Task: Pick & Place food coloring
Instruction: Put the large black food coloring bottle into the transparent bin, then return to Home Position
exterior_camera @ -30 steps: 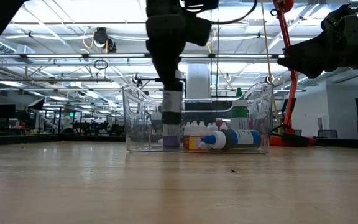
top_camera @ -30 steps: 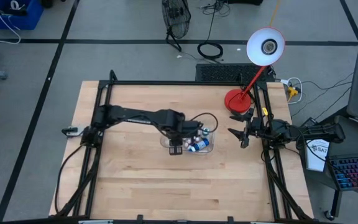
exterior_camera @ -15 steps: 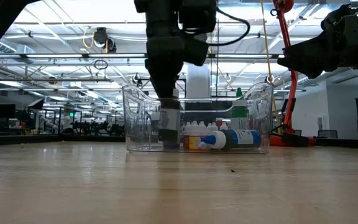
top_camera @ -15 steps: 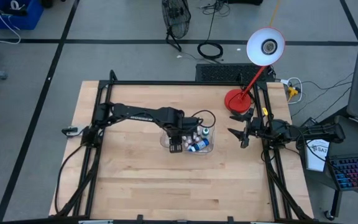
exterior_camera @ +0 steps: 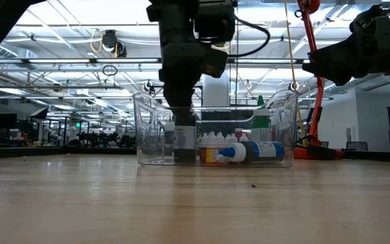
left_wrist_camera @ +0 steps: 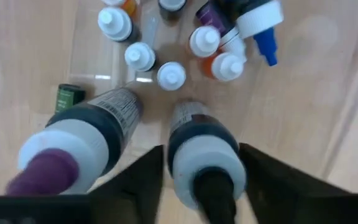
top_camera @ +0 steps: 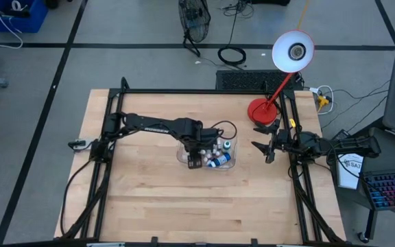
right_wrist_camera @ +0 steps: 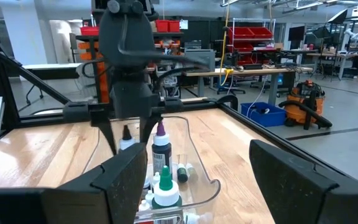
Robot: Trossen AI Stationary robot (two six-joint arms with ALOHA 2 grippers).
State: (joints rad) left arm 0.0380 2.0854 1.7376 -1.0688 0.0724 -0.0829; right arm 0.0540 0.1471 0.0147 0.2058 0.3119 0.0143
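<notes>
A clear plastic tray [top_camera: 182, 158] sits mid-table and holds the food coloring: small white-capped dropper bottles [left_wrist_camera: 169, 74] standing in a cluster [exterior_camera: 215, 141]. It also holds a purple-tipped bottle [left_wrist_camera: 48, 168] and a green-tipped one [right_wrist_camera: 165, 186]. My left gripper [top_camera: 195, 156] reaches down into the tray [exterior_camera: 183, 118] and is letting go of a dark bottle with a white shoulder and black nozzle [left_wrist_camera: 204, 168]. My right gripper [top_camera: 265, 146] waits open at the table's right edge, facing the tray [right_wrist_camera: 197, 152]. My left gripper is opening around the dark bottle at its white shoulder [left_wrist_camera: 229, 165], one finger [left_wrist_camera: 272, 180] on each side, coming from above and pointing down. The bottle stands upright below the fingers [exterior_camera: 185, 142], its base down at the tray floor. I cannot tell whether it rests there.
A larger dark bottle with a blue tip [exterior_camera: 249, 150] lies on its side in the tray. A red lamp base [top_camera: 259, 110] stands at the far right corner, its head [top_camera: 293, 49] over the far edge. Bare wood [top_camera: 184, 206] surrounds the tray.
My left gripper has come down into the tray, and is now letting go of the dark bottle. The bottle has sunk from higher between the tray walls to the level of the tray floor. It has stayed upright.
</notes>
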